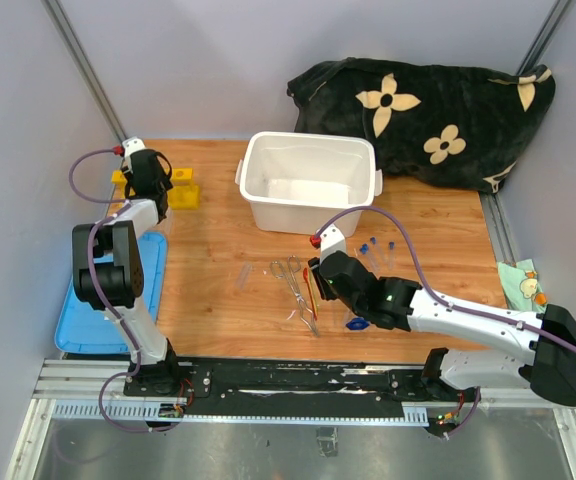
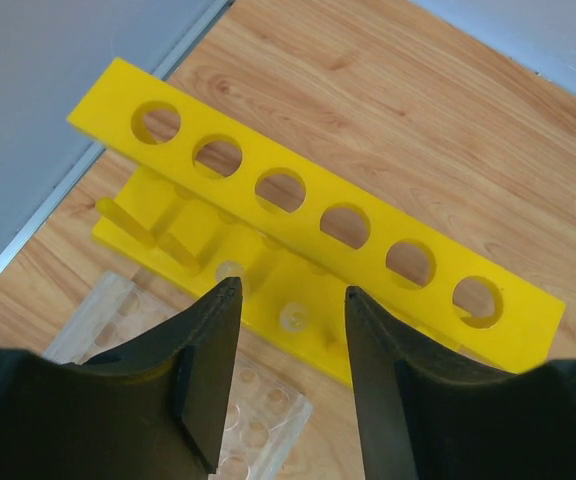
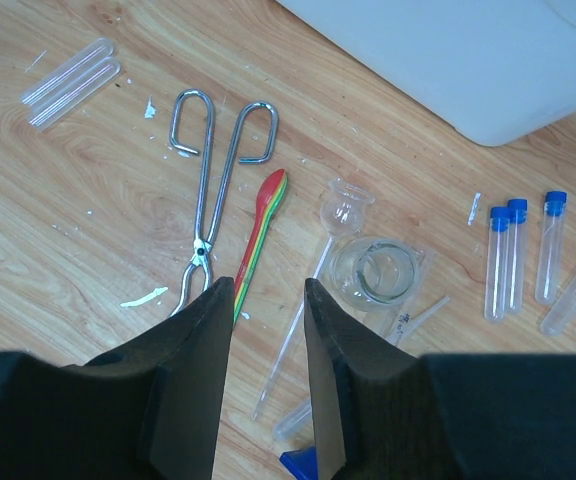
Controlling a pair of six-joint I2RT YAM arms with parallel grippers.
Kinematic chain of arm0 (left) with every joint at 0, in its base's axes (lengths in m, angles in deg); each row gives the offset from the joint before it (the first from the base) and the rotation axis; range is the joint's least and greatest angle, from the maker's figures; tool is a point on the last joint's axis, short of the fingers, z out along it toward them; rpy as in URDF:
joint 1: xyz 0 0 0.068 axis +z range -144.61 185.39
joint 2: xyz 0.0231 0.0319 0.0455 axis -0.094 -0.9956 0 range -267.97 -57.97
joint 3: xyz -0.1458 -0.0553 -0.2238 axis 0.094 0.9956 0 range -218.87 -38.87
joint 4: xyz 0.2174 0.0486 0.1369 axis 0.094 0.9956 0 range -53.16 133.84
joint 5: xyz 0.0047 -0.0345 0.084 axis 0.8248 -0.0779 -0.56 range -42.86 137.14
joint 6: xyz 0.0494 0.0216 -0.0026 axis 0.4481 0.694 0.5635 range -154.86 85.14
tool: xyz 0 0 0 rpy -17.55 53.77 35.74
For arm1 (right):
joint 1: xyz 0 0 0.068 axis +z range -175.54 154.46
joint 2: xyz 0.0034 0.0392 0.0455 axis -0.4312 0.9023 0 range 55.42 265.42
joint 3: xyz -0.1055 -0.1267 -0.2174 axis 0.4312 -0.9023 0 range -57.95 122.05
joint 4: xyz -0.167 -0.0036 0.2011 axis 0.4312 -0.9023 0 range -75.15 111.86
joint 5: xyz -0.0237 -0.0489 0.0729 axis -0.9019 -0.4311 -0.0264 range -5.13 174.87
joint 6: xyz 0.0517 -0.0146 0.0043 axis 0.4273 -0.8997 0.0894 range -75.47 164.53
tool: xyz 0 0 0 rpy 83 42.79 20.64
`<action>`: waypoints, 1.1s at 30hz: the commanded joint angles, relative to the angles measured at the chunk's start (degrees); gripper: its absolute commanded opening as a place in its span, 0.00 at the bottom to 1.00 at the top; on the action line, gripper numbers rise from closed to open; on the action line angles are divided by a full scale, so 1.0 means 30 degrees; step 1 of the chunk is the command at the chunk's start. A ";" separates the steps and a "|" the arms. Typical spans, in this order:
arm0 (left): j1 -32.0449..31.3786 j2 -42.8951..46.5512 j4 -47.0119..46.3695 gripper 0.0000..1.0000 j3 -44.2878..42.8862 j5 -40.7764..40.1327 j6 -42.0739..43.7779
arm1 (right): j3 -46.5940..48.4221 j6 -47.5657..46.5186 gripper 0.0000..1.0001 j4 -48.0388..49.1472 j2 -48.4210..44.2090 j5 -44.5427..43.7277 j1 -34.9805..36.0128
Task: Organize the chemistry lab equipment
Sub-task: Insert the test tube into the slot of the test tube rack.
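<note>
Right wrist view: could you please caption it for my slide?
Open end effector above tongs, striped spoon, glass beaker and blue-capped tubes.

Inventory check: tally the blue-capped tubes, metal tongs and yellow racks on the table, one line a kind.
Blue-capped tubes: 4
Metal tongs: 1
Yellow rack: 1
Total: 6
</note>
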 commanded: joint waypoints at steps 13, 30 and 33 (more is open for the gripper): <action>0.0147 0.5442 0.4013 0.62 0.0296 0.3859 -0.4326 | 0.0651 0.1190 0.35 -0.0660 -0.0515 0.1680 -0.0252; -0.1955 2.0088 0.9758 0.64 0.6514 1.1784 -0.6790 | 0.8563 0.3507 0.48 -0.1186 0.9793 0.6310 -0.0106; -0.1955 2.1646 1.0921 0.66 0.6312 1.1288 -0.6539 | 1.0806 0.4312 0.50 -0.1400 1.2033 0.7072 -0.0091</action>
